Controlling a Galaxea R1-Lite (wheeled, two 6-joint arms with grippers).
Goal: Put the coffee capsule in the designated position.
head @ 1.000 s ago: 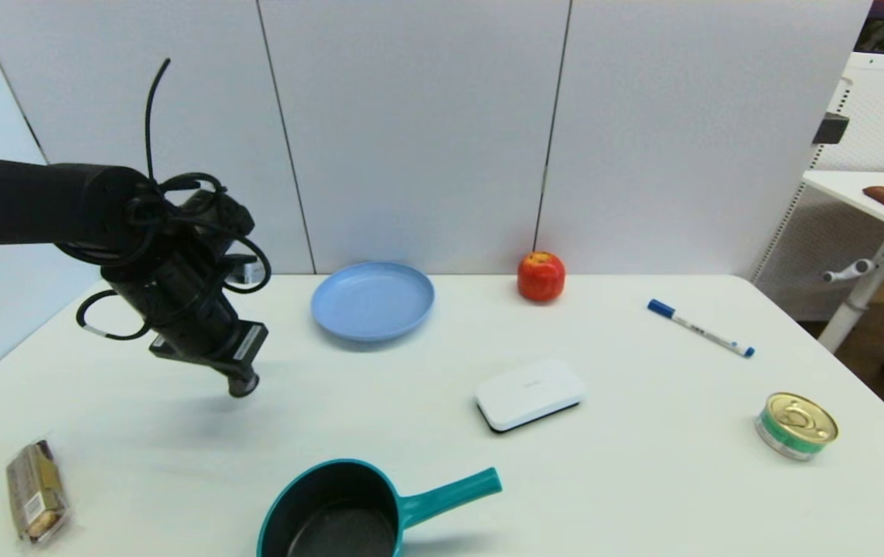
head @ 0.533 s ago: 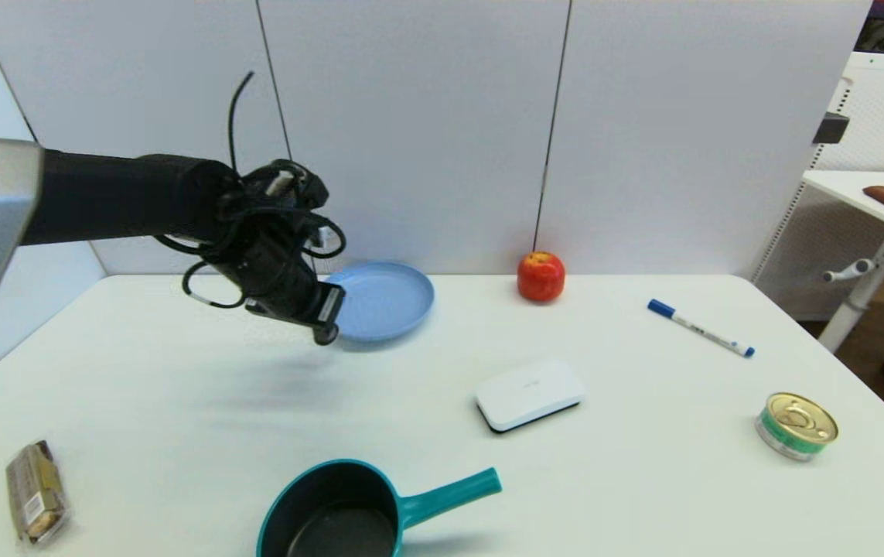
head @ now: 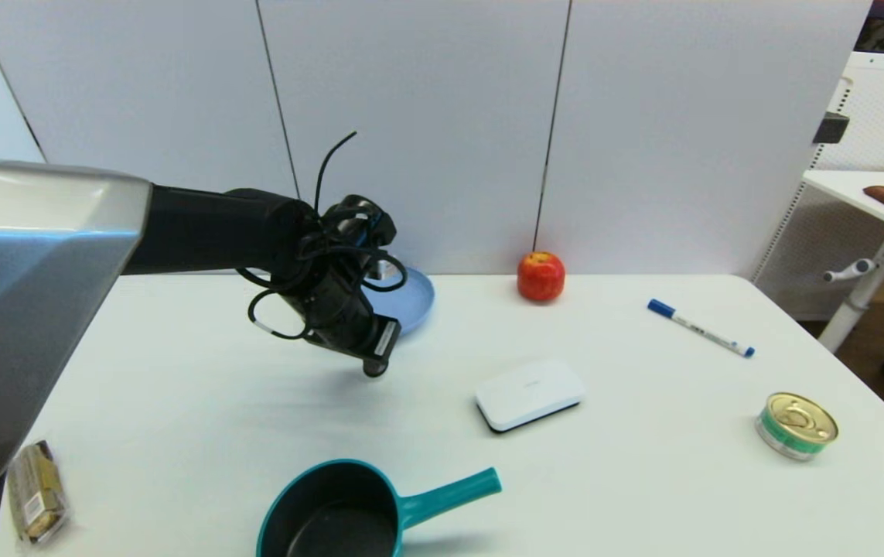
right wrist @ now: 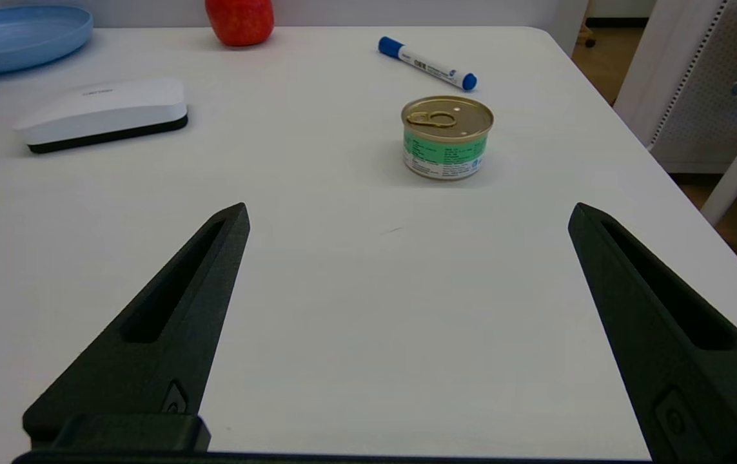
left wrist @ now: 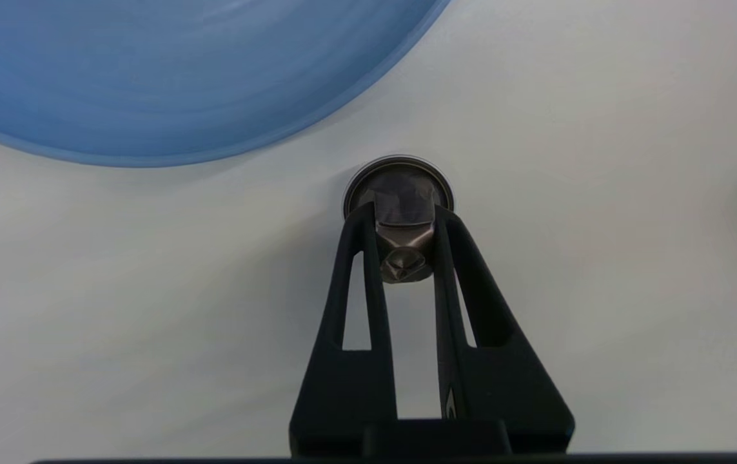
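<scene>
My left gripper (head: pixel 373 365) hangs just in front of the blue plate (head: pixel 415 297), fingers pointing down at the table. In the left wrist view the left gripper (left wrist: pixel 400 216) is shut on the coffee capsule (left wrist: pixel 403 254), a small dark grey-brown dome with its wider rim facing the table. The capsule is over bare table, a short way outside the plate's rim (left wrist: pixel 226 151). I cannot tell whether it touches the table. My right gripper (right wrist: pixel 407 212) is open and holds nothing, low over the table's right part; it is out of the head view.
A red apple (head: pixel 540 275) stands at the back wall. A white box (head: pixel 530 393) lies mid-table, a blue marker (head: pixel 701 328) and a green tin can (head: pixel 796 425) to the right. A teal pan (head: pixel 349 514) and a wrapped snack (head: pixel 38 490) sit near the front edge.
My left arm has swung from the table's left side to the right, ending in front of the blue plate with the capsule still held. Nothing else moved.
</scene>
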